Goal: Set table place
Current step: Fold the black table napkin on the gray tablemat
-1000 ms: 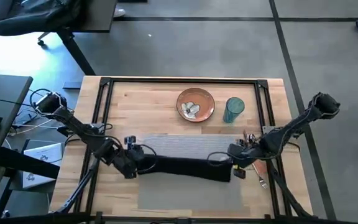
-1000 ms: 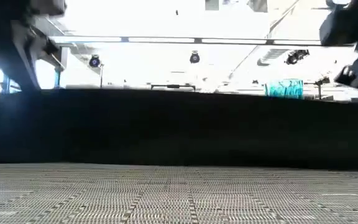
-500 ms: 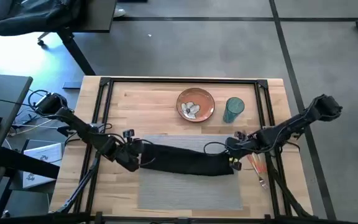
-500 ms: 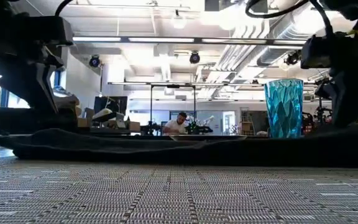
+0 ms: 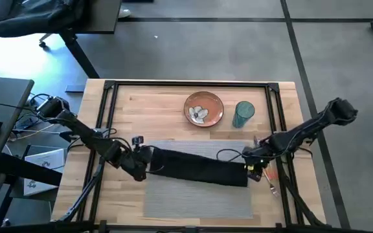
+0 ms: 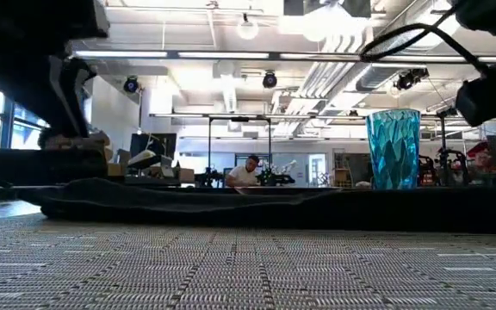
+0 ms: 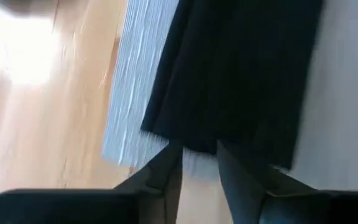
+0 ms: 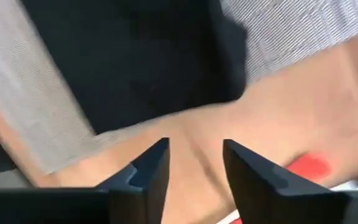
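Note:
The black napkin [image 5: 196, 167] lies flat in a long strip across the far half of the grey placemat [image 5: 196, 197] on the wooden table [image 5: 154, 103]. My left gripper [image 5: 142, 167] is open at the napkin's left end [image 7: 185, 140], with the napkin's edge and placemat showing in the gap between its fingers. My right gripper [image 5: 254, 169] is open just off the napkin's right end [image 8: 229, 81], over bare wood. The orange plate [image 5: 204, 108] stands at the far middle. Orange-handled cutlery [image 5: 269, 175] lies right of the placemat.
A teal faceted cup [image 5: 243, 113] stands right of the plate, behind the napkin in the low view. Black frame rails [image 5: 109, 123] run along the table's left, right and far sides. The placemat's near half is bare. A person sits in the room beyond the table.
The napkin hung as a dark curtain close to the low camera. It has been carried toward the table's far edge and lowered, and it now lies flat on the placemat. Both grippers have gone down with it, then shifted slightly toward the table's right edge.

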### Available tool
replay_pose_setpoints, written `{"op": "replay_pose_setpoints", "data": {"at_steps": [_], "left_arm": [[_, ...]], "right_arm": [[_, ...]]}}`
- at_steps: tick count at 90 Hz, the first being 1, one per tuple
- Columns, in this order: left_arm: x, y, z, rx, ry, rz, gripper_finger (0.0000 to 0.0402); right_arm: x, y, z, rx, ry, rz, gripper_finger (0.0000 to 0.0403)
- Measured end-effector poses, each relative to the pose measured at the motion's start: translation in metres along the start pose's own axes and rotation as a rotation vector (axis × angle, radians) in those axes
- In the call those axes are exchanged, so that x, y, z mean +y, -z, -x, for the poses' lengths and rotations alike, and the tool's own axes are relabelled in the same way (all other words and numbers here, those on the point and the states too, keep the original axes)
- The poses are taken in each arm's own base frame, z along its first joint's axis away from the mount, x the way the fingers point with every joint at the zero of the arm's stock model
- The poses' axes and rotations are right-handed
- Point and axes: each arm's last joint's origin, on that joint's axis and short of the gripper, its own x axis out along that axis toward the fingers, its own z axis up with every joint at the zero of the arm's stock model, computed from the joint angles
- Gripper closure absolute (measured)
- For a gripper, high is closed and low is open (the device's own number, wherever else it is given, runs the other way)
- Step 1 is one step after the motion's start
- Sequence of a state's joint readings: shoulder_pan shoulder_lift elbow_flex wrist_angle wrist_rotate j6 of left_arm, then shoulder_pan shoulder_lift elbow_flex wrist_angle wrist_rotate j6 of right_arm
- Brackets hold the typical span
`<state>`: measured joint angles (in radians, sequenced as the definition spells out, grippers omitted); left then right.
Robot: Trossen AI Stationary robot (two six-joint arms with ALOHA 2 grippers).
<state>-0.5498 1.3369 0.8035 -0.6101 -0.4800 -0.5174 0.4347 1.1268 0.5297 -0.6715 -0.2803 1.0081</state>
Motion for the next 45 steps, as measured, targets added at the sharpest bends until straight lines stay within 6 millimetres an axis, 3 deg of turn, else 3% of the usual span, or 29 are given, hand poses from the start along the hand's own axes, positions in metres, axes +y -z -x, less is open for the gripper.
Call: {"op": "replay_pose_setpoints", "data": {"at_steps": [20, 34, 45], "left_arm": [[-0.010, -0.019, -0.014, -0.170, 0.166, 0.007, 0.0298], [-0.016, -0.022, -0.042, -0.164, 0.154, -0.030, 0.0299], [-0.021, -0.024, -0.066, -0.155, 0.171, -0.042, 0.0300]], "right_arm": [[0.021, 0.017, 0.003, -0.216, -0.055, 0.091, 0.0241], [0.034, 0.032, -0.012, -0.364, -0.010, 0.124, 0.0245], [0.036, 0.037, -0.021, -0.426, 0.016, -0.003, 0.0247]]}}
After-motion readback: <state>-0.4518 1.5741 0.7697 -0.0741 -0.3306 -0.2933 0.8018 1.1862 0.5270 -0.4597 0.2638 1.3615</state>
